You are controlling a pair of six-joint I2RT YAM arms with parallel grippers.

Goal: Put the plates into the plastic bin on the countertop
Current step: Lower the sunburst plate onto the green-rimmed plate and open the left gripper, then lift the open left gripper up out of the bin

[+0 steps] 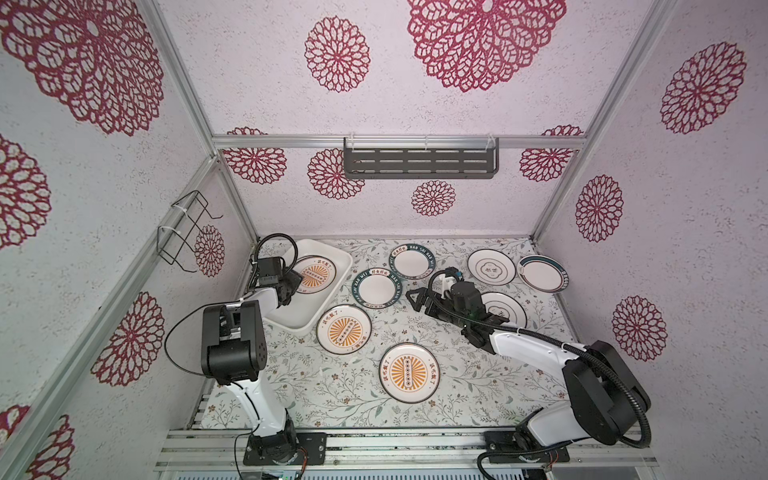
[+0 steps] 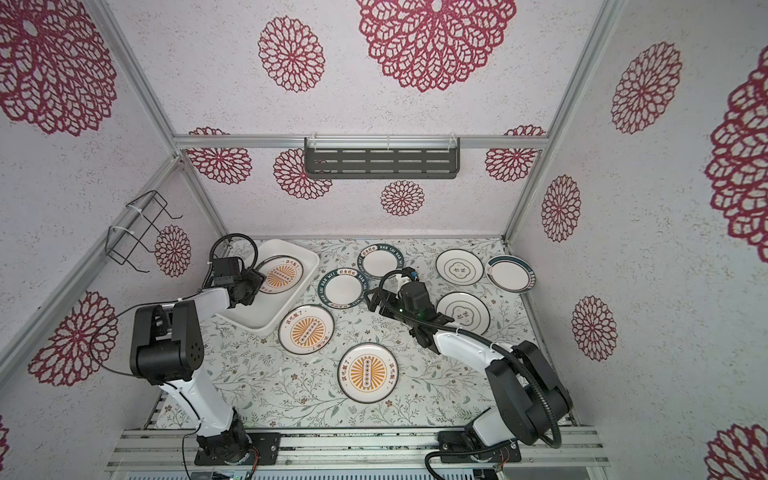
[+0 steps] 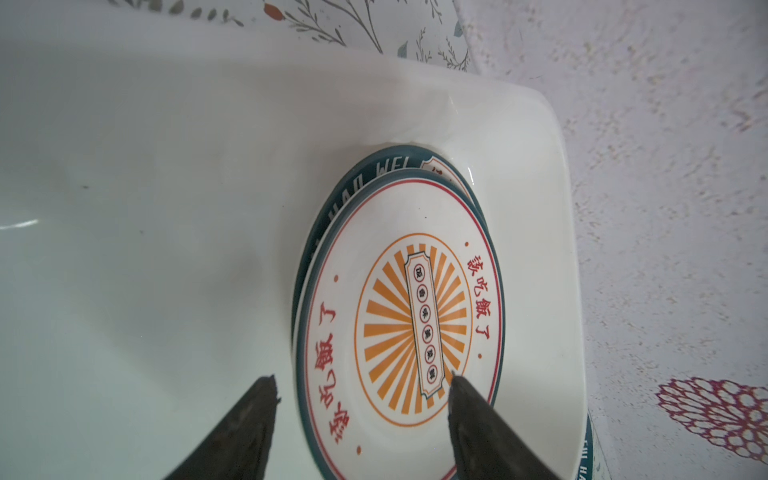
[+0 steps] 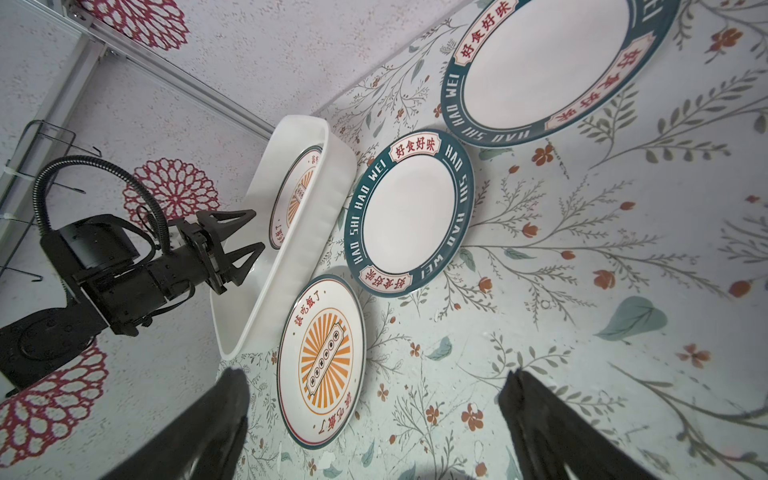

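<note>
My left pincer stands with its jaws apart over the plastic bin. One finger is above the sunburst plate and one is outside its rim, so nothing is clamped, and the plate lies flat at the bin's end nearer the back wall. To finish this release well, I judge I should rise straight up before swinging away, or the inner finger may hook the rim and drag the plate. My right pincer hovers wide apart and empty above the bench, just beside a teal-rimmed plate, which looks a fair next pick. I count seven plates on the bench in both top views, one partly under my right arm. Only my left wrist view shows that the sunburst plate rests on a teal lettered plate; from a top view just the upper one shows. The right wrist view shows the gap between my left pincer's fingers from the side.
</note>
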